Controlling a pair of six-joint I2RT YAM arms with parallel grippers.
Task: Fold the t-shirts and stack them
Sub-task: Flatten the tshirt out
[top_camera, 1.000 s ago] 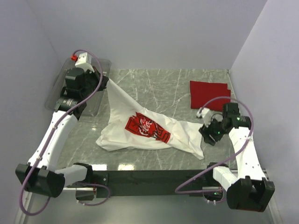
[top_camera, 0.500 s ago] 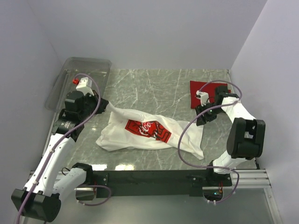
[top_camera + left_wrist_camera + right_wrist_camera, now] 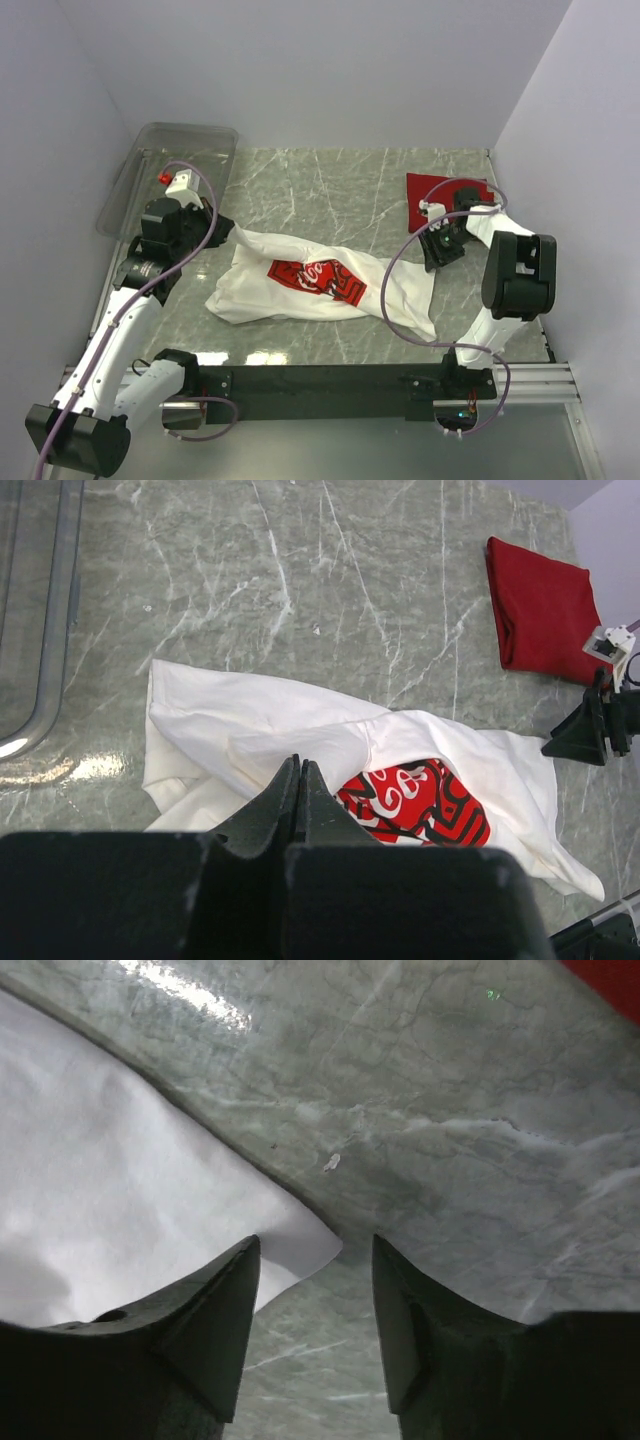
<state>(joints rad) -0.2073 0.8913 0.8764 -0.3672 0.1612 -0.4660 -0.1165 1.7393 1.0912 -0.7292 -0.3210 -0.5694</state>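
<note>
notes white t-shirt crumpled at centre, red t-shirt folded far right; finds left gripper pinched shut on the white one's edge, right gripper part open astride its free corner, holding nothing; judges cloth light, limp, best seized at corners.

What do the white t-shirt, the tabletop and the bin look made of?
White t-shirt: soft matte cloth, probably cotton knit; it wrinkles and drapes.
Tabletop: glossy grey-green marble-look slab with pale veins and glare; could be laminate.
Bin: clear rigid plastic with see-through walls.
</note>
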